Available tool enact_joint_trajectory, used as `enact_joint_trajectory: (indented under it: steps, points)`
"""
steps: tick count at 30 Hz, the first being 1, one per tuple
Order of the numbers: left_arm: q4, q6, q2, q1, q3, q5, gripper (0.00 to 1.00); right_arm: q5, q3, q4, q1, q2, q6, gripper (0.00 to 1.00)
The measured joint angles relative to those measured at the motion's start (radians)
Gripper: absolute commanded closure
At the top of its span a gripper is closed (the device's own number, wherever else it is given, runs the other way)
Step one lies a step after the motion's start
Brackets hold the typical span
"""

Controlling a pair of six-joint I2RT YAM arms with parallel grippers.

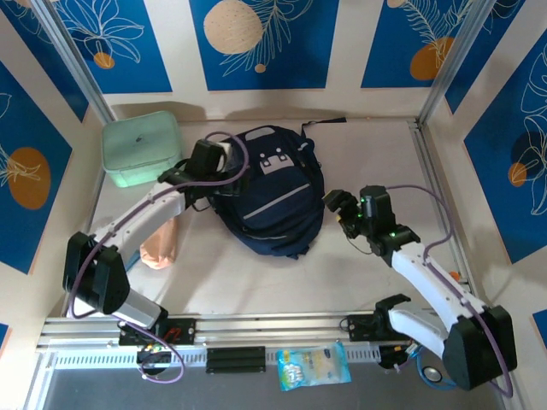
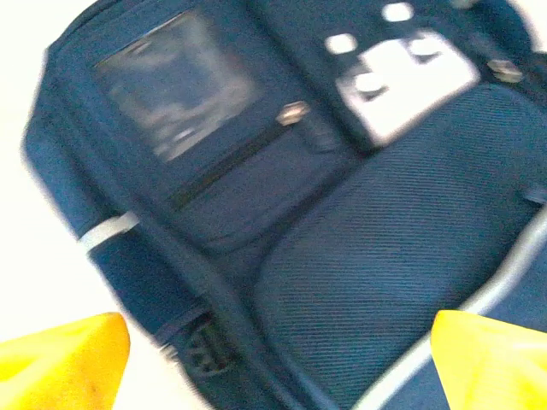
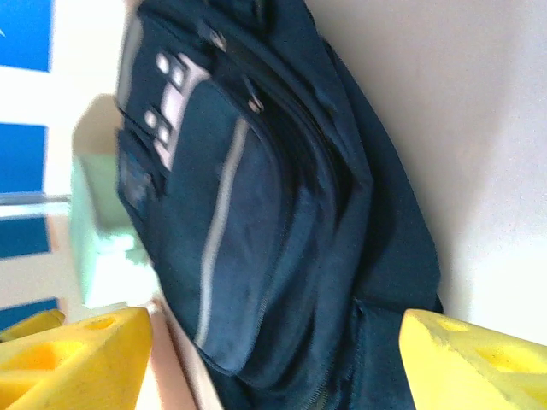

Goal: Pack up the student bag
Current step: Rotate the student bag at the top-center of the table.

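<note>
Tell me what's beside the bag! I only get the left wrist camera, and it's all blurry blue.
Observer: A mint green box with a lid sits left of the student bag, at the back.
Operator: Where's the other claw?
Observer: The right claw is open, at the bag's right side.
Operator: Anything else around?
Observer: A peach-coloured thing lies by the left arm.

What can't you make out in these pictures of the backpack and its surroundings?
- Peach object, top view: partly under the left arm; unidentifiable.
- Zips on student bag, left wrist view: blurred; open or shut unclear.
- Print on packet, top view: too small to read.
- Contents of mint box, top view: lid covers them.
</note>
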Motion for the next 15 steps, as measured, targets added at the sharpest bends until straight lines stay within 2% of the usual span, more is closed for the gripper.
enact_joint_trajectory:
  steps: [8,10,13,15]
  points:
    - [0.056,-0.19,-0.007,0.208,-0.195,0.101,0.16,-0.014,0.039,0.003,0.13,0.156,0.023,0.23]
    - [0.075,-0.23,-0.001,0.25,-0.216,0.141,0.21,-0.014,0.045,0.015,0.158,0.179,0.035,0.23]
    - [0.134,-0.28,0.042,0.296,-0.218,0.193,0.35,-0.014,0.055,0.032,0.187,0.215,0.051,0.24]
    - [0.19,-0.317,0.088,0.315,-0.218,0.23,0.39,-0.022,0.061,0.043,0.201,0.238,0.063,0.24]
